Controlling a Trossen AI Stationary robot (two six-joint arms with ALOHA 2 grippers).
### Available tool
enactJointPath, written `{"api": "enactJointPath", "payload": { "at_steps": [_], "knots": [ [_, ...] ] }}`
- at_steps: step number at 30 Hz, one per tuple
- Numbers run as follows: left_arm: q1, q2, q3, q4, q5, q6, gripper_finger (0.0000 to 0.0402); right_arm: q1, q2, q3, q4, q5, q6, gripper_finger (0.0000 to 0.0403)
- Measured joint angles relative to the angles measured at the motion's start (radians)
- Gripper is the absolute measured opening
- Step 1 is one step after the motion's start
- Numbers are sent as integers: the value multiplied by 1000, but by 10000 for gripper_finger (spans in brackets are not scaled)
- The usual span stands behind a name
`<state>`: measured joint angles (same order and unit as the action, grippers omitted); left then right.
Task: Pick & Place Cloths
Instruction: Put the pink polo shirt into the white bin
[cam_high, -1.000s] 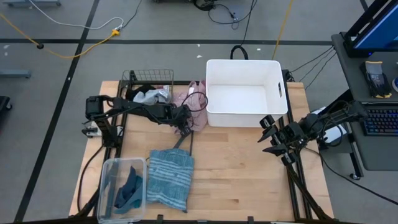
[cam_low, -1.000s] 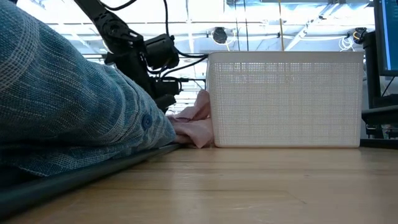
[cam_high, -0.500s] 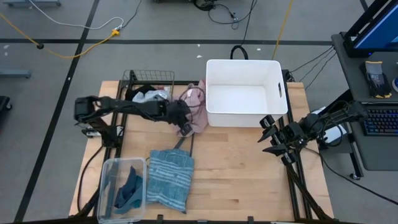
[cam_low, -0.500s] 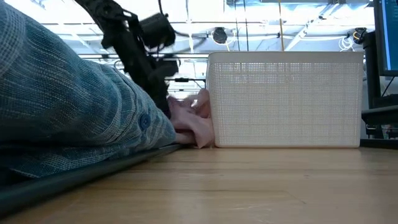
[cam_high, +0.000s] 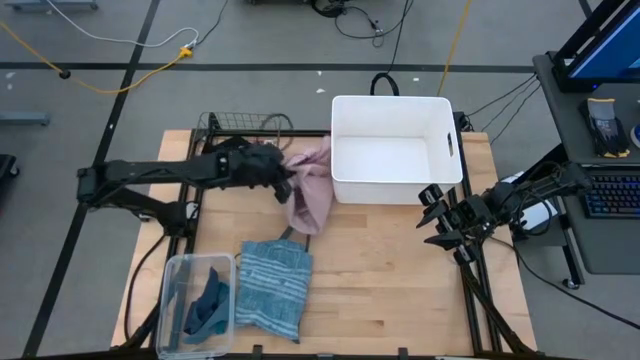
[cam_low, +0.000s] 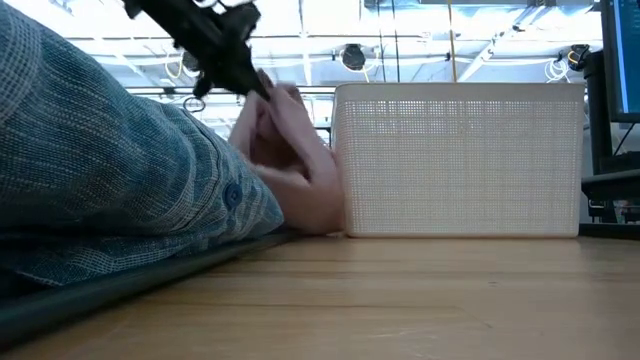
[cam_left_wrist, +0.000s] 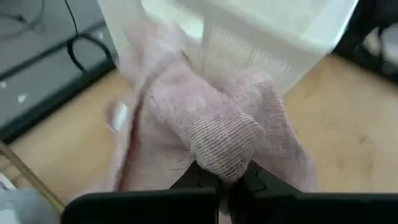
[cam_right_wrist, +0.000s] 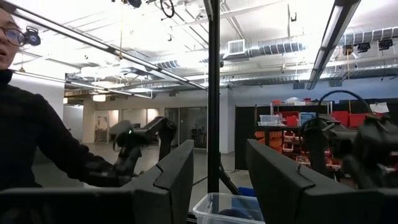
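Left gripper (cam_high: 284, 186) stretched toward white bin (cam_high: 392, 150) | fingers pinched on pink cloth (cam_high: 309, 192) (now lifted, draping) | right gripper (cam_high: 432, 215) parked, fingers apart

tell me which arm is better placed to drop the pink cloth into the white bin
Left. The left gripper is shut on the pink cloth, lifted right beside the white bin. The right gripper is parked open at the table's right edge.
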<state>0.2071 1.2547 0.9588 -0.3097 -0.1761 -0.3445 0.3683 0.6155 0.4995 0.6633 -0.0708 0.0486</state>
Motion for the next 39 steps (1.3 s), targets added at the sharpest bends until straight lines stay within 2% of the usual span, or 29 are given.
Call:
{"api": "enactJointPath", "payload": {
  "at_steps": [9,14,17,22,26,33,39],
  "knots": [
    [-12,-169,43,9,-35,-30,0,0,0,0,11,0,-5,139],
    [-43,-203,167,-6,-68,18,0,0,1,0,14,0,-7,139],
    [-68,-201,279,-70,-128,79,0,0,1,0,14,0,-7,139],
    [-110,-173,468,-136,-216,185,0,0,1,0,14,0,-8,139],
    [-132,-133,589,-135,-221,262,0,0,3,0,16,6,-24,139],
    [-144,-23,762,-134,-220,327,0,0,34,0,20,168,-117,139],
    [-140,118,908,-130,-191,351,0,-2,85,0,21,238,-122,139]
  ]
}}
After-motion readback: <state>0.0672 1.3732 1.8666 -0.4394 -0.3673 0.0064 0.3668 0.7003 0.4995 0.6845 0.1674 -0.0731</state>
